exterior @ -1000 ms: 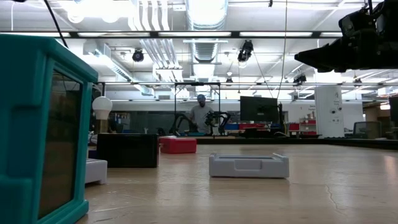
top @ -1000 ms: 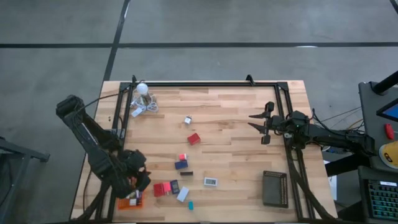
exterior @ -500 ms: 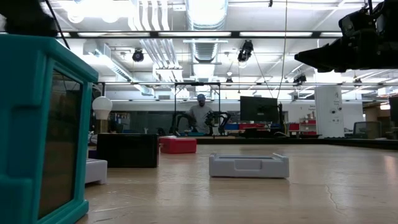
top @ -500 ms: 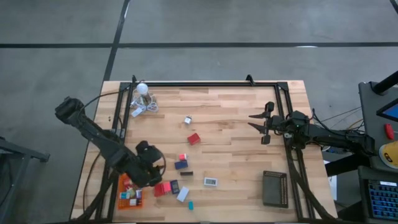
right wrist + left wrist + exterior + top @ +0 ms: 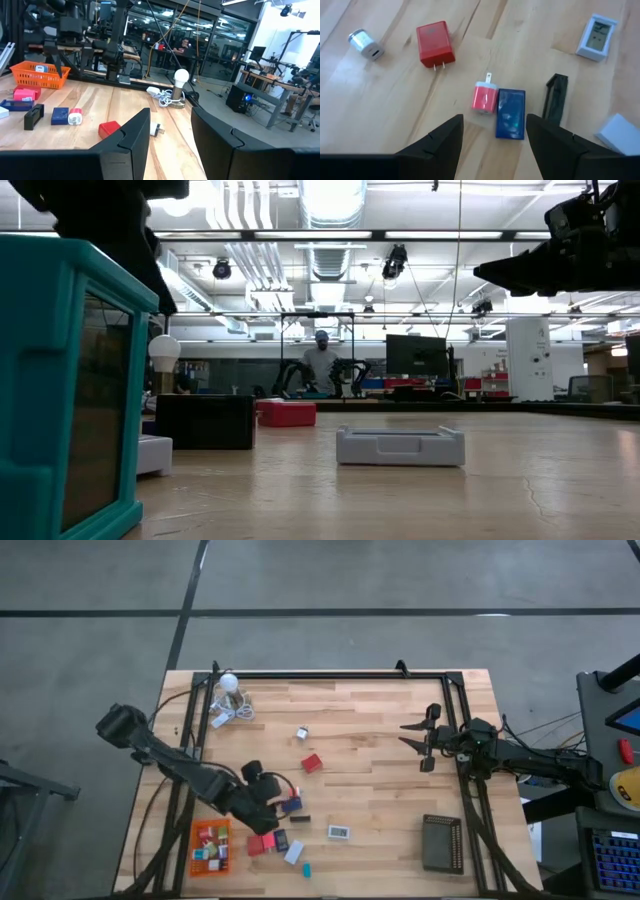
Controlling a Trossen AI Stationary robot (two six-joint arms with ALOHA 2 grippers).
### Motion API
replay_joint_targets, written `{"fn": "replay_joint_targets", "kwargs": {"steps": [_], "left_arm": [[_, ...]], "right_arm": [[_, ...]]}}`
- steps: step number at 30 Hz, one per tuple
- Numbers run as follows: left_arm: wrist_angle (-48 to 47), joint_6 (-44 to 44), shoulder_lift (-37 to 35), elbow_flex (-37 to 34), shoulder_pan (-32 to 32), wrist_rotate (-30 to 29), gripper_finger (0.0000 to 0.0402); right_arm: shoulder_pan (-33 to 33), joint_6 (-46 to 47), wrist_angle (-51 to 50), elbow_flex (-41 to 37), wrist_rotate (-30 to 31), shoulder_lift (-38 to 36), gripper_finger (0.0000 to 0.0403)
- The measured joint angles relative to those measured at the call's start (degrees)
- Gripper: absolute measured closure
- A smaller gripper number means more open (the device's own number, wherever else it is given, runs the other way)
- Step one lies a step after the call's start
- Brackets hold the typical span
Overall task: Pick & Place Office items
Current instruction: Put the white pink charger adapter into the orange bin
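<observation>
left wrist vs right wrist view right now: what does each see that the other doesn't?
Only the left wrist view: the white display piece.
Only the right wrist view: the orange tray, white bulb with cord, and people in the room.
Both: red charger, silver plug, pink-and-white plug, navy block, black piece.

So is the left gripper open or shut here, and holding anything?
Open and empty: the left gripper has its fingers spread above the pink charger and navy block.

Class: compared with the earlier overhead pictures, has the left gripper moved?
Yes. The left gripper has left the orange tray and now hangs, open, by the navy block.
</observation>
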Motion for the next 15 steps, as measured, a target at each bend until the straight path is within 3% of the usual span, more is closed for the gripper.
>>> {"fn": "replay_joint_targets", "kwargs": {"steps": [8, 15], "left_arm": [[5.6, 3.9, 5.7, 0.0, 2.3, 0.1, 0.0179], [7.9, 6.1, 9.7, 0.0, 4.7, 3.7, 0.0179]], "right_arm": [[0.0, 0.0, 0.0, 0.0, 0.0, 0.0, 0.0264], [0.0, 0.0, 0.0, 0.0, 0.0, 0.0, 0.0264]]}}
